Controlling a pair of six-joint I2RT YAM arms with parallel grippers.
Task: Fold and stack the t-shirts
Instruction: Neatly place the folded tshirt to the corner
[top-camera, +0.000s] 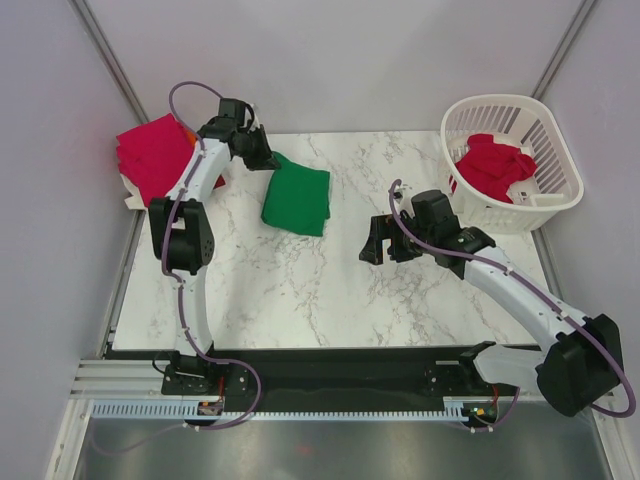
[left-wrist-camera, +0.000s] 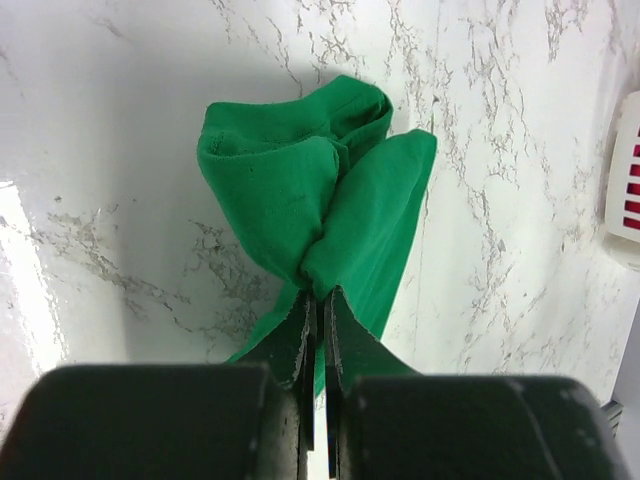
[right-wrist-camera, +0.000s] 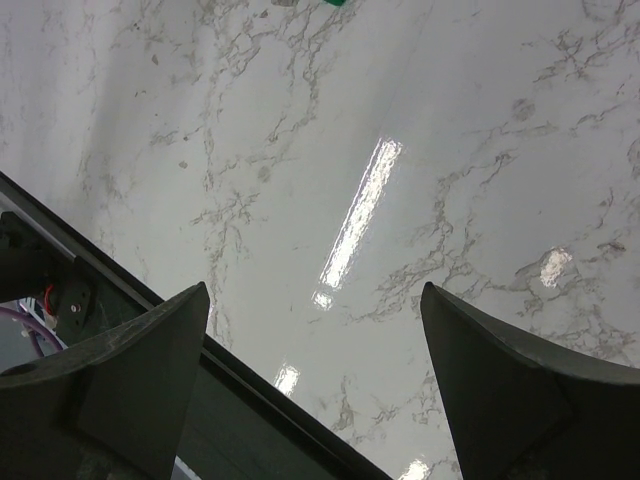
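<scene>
A bright green t-shirt, folded into a compact rectangle, hangs from my left gripper over the marble table at the back left of centre. My left gripper is shut on its far left corner; in the left wrist view the green t-shirt bunches up from the closed gripper. A magenta-pink t-shirt lies folded at the table's far left, with an orange edge under it. A red t-shirt lies crumpled in the basket. My right gripper is open and empty above the table's middle.
A white slatted laundry basket stands at the back right corner. The table's front edge and a dark rail show in the right wrist view. Grey walls close in the left, right and back.
</scene>
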